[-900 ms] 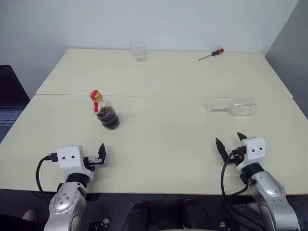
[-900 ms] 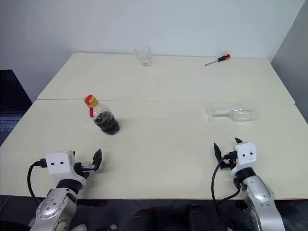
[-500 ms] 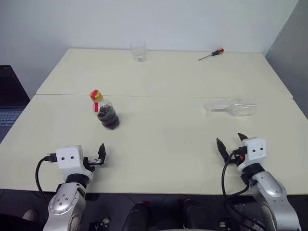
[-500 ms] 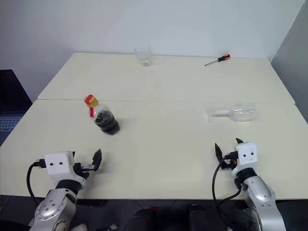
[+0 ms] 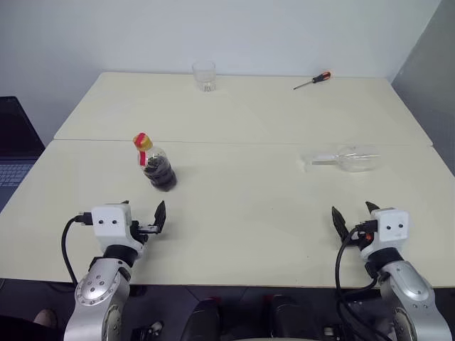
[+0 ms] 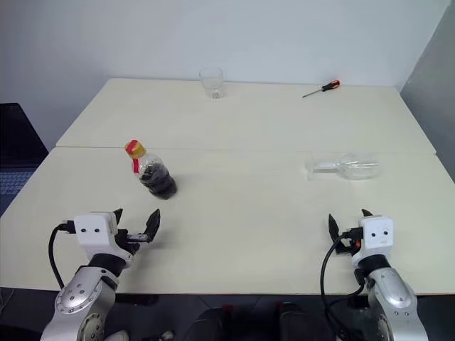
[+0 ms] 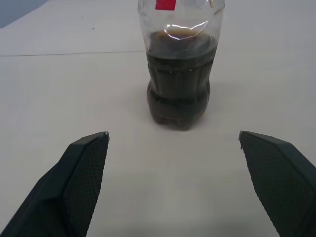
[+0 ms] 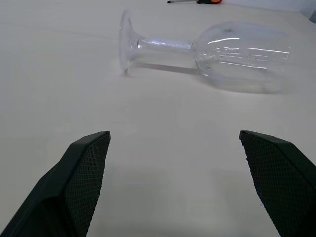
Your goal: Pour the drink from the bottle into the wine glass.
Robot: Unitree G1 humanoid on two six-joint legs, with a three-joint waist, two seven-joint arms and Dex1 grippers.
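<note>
The wine glass [image 5: 343, 159] lies on its side at the right of the bench [image 5: 249, 114]; it looks thin and easy to break, so hold its stem softly. The bottle [image 5: 155, 165] stands left of the middle and looks light and squashy, so grab its round belly. Both the left pincer [image 6: 135, 226] and the right pincer [image 6: 348, 224] are spread wide and hold nothing.

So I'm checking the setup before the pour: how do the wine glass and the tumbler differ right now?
The wine glass lies on its side, while the tumbler stands upright. The wine glass has a thin stem and round foot; the tumbler is short and stemless. The wine glass lies on the near table's right side, ahead of the open right gripper; the tumbler stands at the far edge. Both are clear and look empty.
</note>
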